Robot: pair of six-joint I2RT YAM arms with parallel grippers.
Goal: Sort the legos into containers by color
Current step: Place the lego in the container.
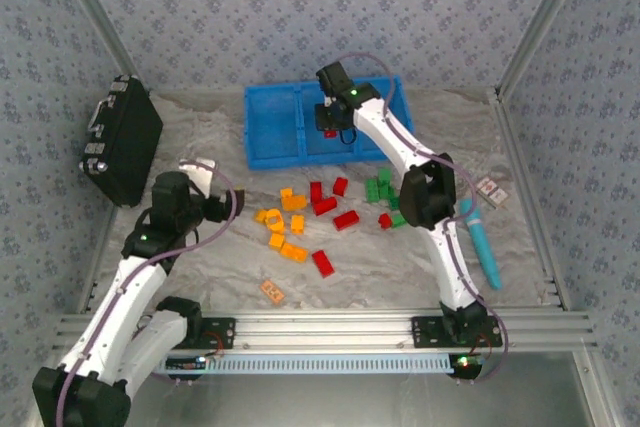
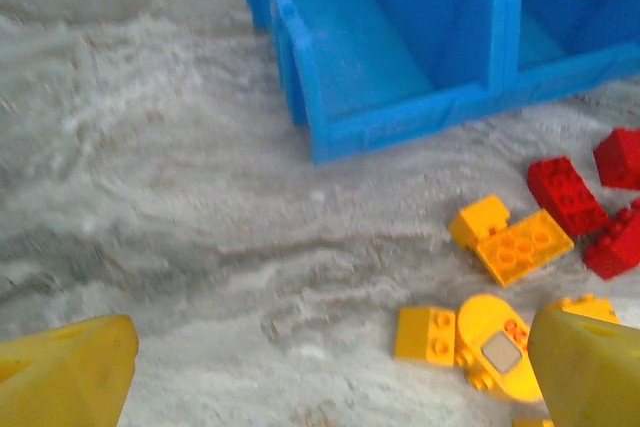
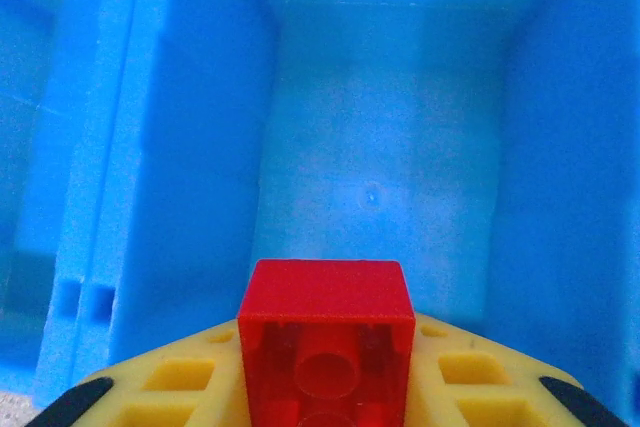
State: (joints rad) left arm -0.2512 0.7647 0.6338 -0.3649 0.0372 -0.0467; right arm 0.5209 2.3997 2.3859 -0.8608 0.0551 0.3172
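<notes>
While the red lego [image 3: 326,332] is clamped in the right gripper [image 3: 326,382] above the middle compartment [image 3: 380,187] of the blue bin [image 1: 280,159] and the left gripper [image 2: 325,377] is spread apart near the orange-yellow legos [image 2: 510,247], a bounce into the wrong slot could be caused by an off-centre drop.

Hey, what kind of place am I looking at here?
Most likely a robotics lab test cell, not a home: robot arms bolted to an aluminium rail, patterned backdrop walls enclosing the table, toy bricks staged beside a blue bin.
</notes>
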